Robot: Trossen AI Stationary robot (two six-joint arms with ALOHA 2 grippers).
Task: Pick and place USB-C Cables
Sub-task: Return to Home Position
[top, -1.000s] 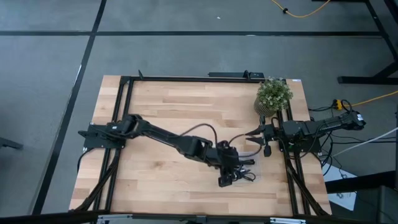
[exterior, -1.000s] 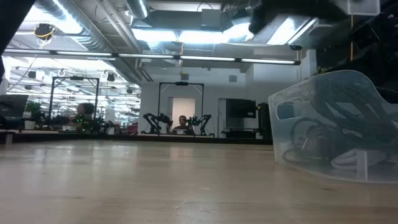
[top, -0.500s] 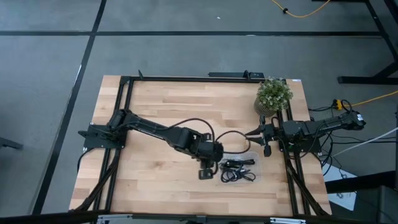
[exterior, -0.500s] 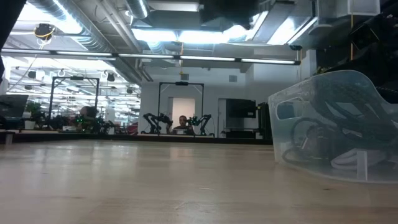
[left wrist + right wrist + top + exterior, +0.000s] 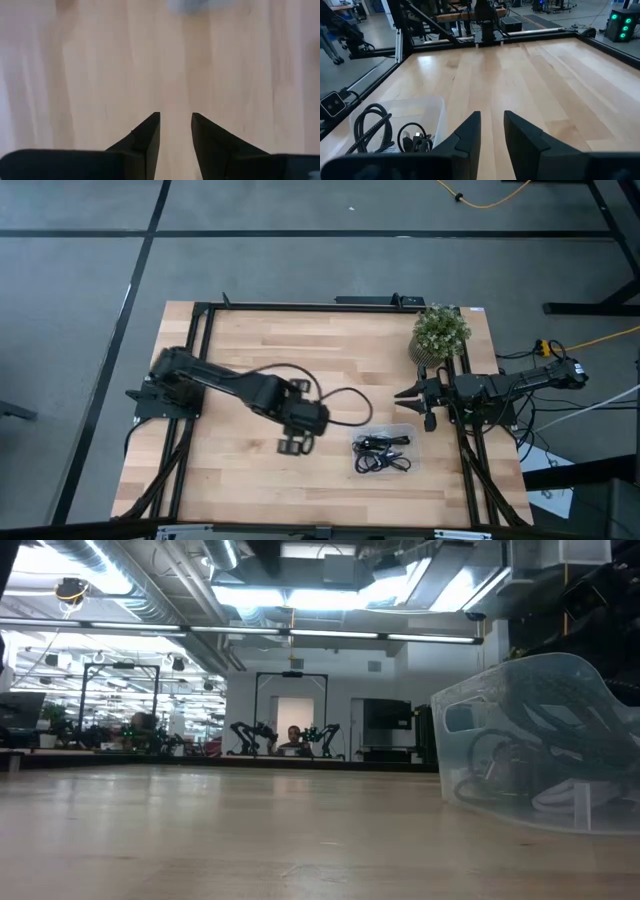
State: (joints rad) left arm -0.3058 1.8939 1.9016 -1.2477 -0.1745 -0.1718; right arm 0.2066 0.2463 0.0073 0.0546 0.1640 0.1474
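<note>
Nearest: clear plastic bin (image 5: 455, 765) holding black USB-C cables (image 5: 383, 455), loosely coiled. Light, floppy, tangle-prone; likely best pinched mid-bundle, not at plug. Beside bin: left gripper (image 5: 293, 444), fingers parted, empty. Farther: right gripper (image 5: 408, 395), parted, empty, waiting. Farthest: potted green plant (image 5: 440, 332).

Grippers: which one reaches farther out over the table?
The left gripper, over bare wood beside the transparent bin of USB-C cables; the right gripper sits at the right edge of the table near the potted plant.
</note>
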